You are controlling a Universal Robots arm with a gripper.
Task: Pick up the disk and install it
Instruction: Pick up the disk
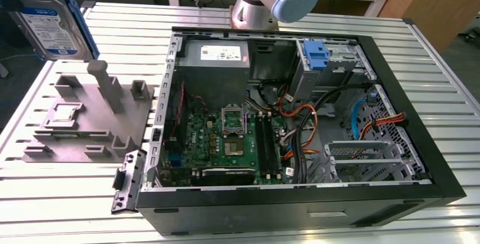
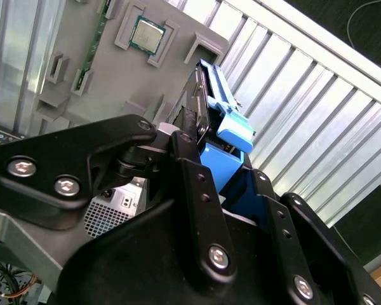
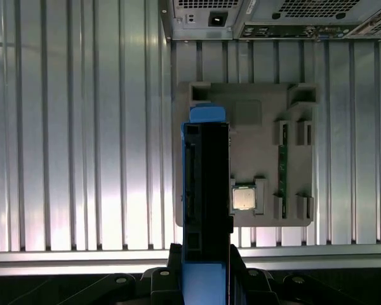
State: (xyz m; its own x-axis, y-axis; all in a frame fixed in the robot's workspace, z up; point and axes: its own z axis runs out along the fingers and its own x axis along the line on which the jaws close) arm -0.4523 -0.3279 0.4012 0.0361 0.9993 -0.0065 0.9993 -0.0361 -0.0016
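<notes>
Closest, our black gripper [image 3: 205,274] is clamped on the silver-grey hard disk [image 3: 206,184] in its blue plastic frame — held edge-on over the grey moulded tray [image 3: 260,152] on the ribbed metal counter [image 3: 82,127], we judge to clear its posts — with the open black computer case [image 1: 300,207] beyond.

Ribbed metal table [image 1: 75,199]; disk [image 1: 49,25] (blue plastic frame [image 3: 206,115]).

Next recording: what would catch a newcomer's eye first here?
The disk, blue-framed, is held up at the exterior view's upper left, clamped edge-on between the fingers in both wrist views. Next comes the open case with its green board and cables, in the middle of the table. On the exterior view's left of it, a grey fixture holds a small chip.
</notes>
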